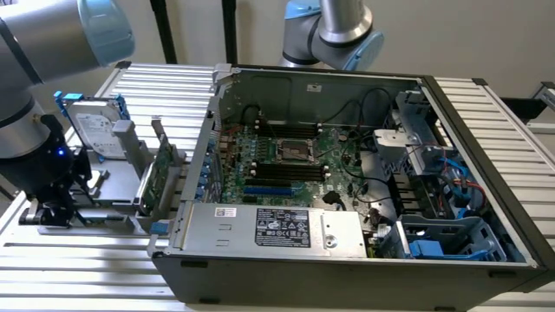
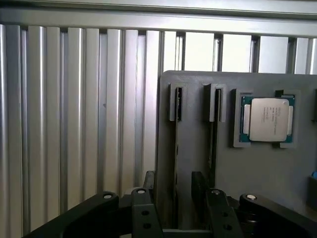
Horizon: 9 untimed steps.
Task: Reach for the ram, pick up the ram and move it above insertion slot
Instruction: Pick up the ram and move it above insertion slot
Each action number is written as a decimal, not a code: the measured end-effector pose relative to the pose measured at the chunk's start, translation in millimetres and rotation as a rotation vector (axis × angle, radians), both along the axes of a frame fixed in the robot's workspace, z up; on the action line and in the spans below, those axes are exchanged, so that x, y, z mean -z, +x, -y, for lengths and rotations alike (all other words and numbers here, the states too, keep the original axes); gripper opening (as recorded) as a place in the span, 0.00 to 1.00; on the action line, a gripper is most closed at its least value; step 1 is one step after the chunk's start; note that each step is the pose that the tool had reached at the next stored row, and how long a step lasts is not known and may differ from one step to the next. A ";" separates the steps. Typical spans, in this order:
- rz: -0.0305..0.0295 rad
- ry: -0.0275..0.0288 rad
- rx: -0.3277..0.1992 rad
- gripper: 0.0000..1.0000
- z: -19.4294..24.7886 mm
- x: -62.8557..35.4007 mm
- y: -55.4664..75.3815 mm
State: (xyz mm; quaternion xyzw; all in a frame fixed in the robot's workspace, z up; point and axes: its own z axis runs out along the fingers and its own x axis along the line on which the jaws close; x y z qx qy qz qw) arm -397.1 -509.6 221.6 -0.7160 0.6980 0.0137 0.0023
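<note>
- Tool (image 2: 174, 191) is spread, its fingers (image 2: 142, 213) either side of what I take for the ram (image 2: 177, 148), edge-on in the grey holder (image 2: 267, 178), nine o'clock from the computer case (image 1: 347, 276)
- I'd centre on the stick and close evenly on its flat faces

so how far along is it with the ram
Early. Reaching looks done: the gripper is down at the gray holder, fingers open either side of a thin edge-on strip, likely the ram. Nothing is gripped or lifted yet. The slots in the case look empty, and the gripper is far from them.
</note>
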 end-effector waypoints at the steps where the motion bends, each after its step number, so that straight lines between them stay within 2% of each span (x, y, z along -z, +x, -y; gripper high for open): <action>1: 0.0000 0.0002 0.000 0.42 0.0 1.8 0.0; 5: 0.0001 0.0029 0.000 0.42 0.0 9.1 0.0; 9: 0.0001 0.0089 0.000 0.42 0.0 16.1 0.0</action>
